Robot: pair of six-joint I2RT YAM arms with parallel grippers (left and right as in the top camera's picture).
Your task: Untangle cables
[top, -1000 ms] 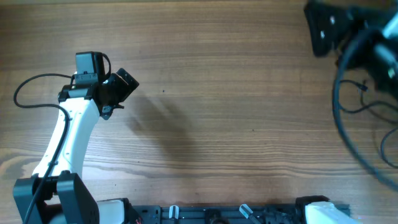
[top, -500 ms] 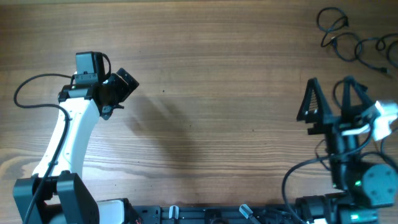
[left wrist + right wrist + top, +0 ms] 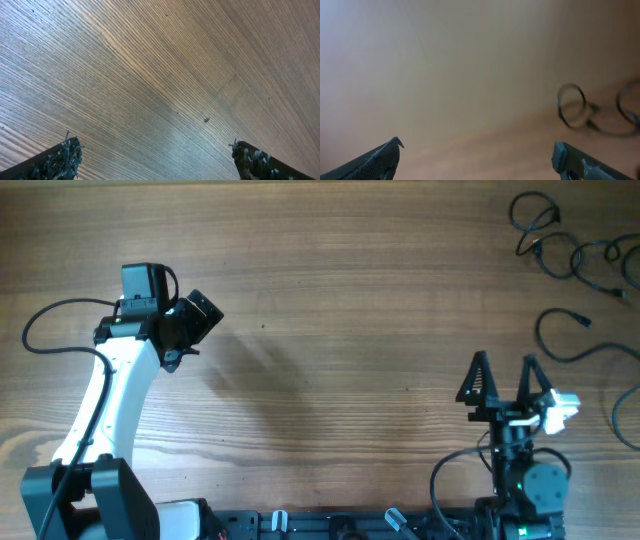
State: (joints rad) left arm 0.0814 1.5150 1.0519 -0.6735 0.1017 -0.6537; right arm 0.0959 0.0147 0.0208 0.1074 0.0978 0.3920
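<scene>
Both jaw pairs stand wide apart above the brown wooden table (image 3: 350,280). Thin black flexible cables (image 3: 565,252) lie ahead-right of the right gripper (image 3: 504,360), far from the left gripper (image 3: 156,152); likely light, limp, slippery, so pinch beside a plug end.

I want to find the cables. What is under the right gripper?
Only bare table shows under the open right gripper. The cables lie farther off. What its arm covers cannot be seen.

Black cables (image 3: 545,248), brown wood-grain table (image 3: 350,300)
</scene>
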